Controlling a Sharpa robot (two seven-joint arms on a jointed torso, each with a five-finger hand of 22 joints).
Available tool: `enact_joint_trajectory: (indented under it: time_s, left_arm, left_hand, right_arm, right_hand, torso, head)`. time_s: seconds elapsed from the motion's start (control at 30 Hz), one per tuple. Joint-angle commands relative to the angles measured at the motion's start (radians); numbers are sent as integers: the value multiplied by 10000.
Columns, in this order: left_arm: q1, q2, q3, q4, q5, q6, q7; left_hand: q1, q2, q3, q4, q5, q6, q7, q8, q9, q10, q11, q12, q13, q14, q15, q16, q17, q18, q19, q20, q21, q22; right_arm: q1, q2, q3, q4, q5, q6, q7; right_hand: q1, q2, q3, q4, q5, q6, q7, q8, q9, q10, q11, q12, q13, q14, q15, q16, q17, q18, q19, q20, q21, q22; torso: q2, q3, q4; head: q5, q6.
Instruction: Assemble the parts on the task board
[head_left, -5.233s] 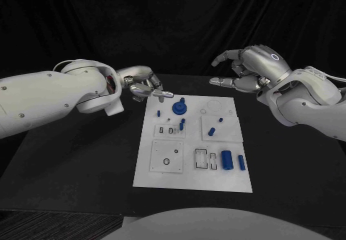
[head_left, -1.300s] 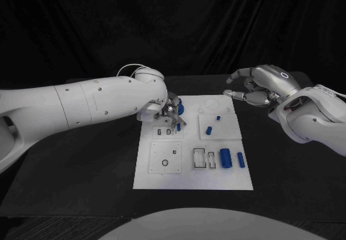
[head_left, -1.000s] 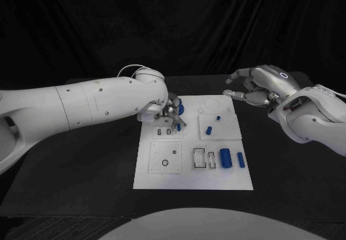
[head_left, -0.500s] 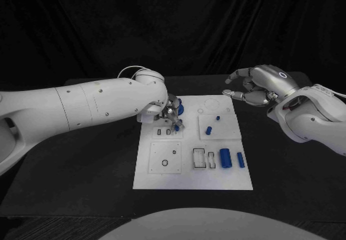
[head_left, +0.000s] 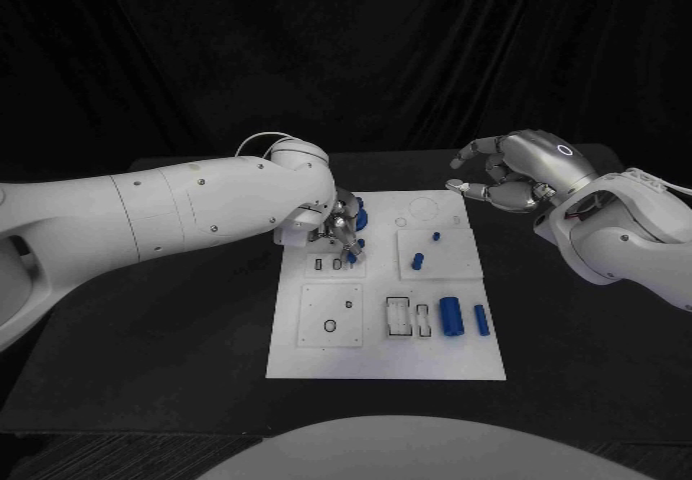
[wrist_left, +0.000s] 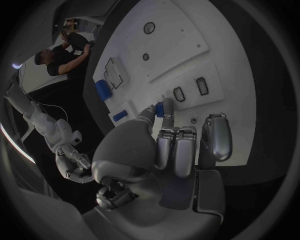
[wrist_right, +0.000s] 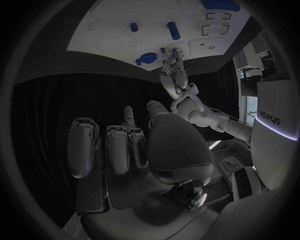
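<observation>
Seemingly, the left robot hand (head_left: 333, 228) pinches a small blue peg (head_left: 355, 243) over the task board (head_left: 332, 362).

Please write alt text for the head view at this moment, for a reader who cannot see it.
The robot's left hand holds a small blue peg over the slots near the far left of the white task board. The right hand hovers off the board's far right corner, holding nothing. More blue parts lie on the board, including a large cylinder.
</observation>
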Motion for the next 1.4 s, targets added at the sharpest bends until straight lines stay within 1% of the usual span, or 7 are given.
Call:
enact_joint_trajectory:
  time_s: [0.03,0.3,0.47,0.63,0.83,1.17,1.4]
  left_arm:
    - [-26,-34,2,24,3,-75,282]
    - [-24,-322,3,267,3,-497,393]
    - [-12,-617,3,558,3,-626,344]
    - [24,-1033,3,1001,4,-757,208]
    - [48,-1364,3,1322,4,-699,-13]
    - [57,-1702,2,1504,4,-810,-383]
    - [56,-1816,1,1575,4,-1105,-446]
  left_hand:
    - [214,-102,506,-246,511,42,-4,-140,86,1044,-94,35,2632,1039,-52,26,2635,61,17,-67,-57,64]
    - [-257,-505,1714,-429,1018,193,9,-342,343,1044,-82,35,2632,1039,-45,26,2635,56,67,-60,-103,149]
    - [-520,-667,2141,-434,1136,238,15,-404,458,1044,-87,35,2632,1039,-48,26,2635,61,59,-58,-145,155]
    - [-671,-725,2364,-416,1201,281,11,-424,527,1044,-91,35,2632,1039,-51,26,2635,66,51,-59,-174,154]
    - [-795,-783,2514,-396,1215,308,7,-443,579,1044,-94,35,2632,1039,-54,26,2635,75,25,-61,-211,135]
    - [-1051,-863,2764,-333,1184,385,-2,-499,638,1044,-104,35,2632,1039,-65,26,2635,69,67,-67,-225,172]
    - [-1155,-877,2902,-312,1221,434,-13,-534,655,1044,-119,35,2632,1039,-80,26,2635,58,129,-77,-203,221]
  right_arm:
    - [-21,-5,7,-1,1,83,-195]
    - [-21,-64,7,25,2,150,-250]
    - [-21,-96,7,45,38,213,-302]
    - [-21,-109,7,56,101,295,-357]
    - [-24,-86,7,49,214,413,-387]
    - [-72,-56,7,29,272,571,-441]
    - [-120,-39,7,14,300,664,-483]
  right_hand:
    - [112,15,89,-6,87,76,7,55,-21,1047,78,36,2634,873,85,-53,1802,26,345,50,-42,2082]
    - [238,52,145,-8,251,122,13,49,-59,1047,81,36,2634,871,88,-61,1789,33,334,53,-74,2073]
    - [261,61,158,-5,290,133,14,47,-67,1047,81,36,2634,873,89,-57,1796,34,332,53,-79,2072]
    - [332,80,195,-6,400,161,13,41,-91,1047,81,36,2634,874,88,-57,1795,38,324,54,-99,2066]
    - [468,75,257,-17,650,193,15,19,-139,1047,81,36,2634,872,88,-63,1786,45,312,54,-132,2057]
    - [621,73,338,-45,878,219,14,-2,-184,1047,78,36,2634,866,86,-84,1755,54,296,53,-176,2045]
    - [750,77,412,-83,1016,233,12,-15,-215,1047,76,36,2634,859,83,-104,1726,59,286,50,-203,2038]
  torso:
    - [-8,6,0]
    - [-7,2,11]
    - [-5,-1,11]
    - [3,-10,11]
    - [-8,19,17]
    - [-28,32,24]
    - [-41,19,21]
  head:
    - [-7,-2]
    - [-21,-2]
    - [-3,-2]
    - [43,-2]
    - [53,-2]
    - [153,-2]
    - [213,-2]
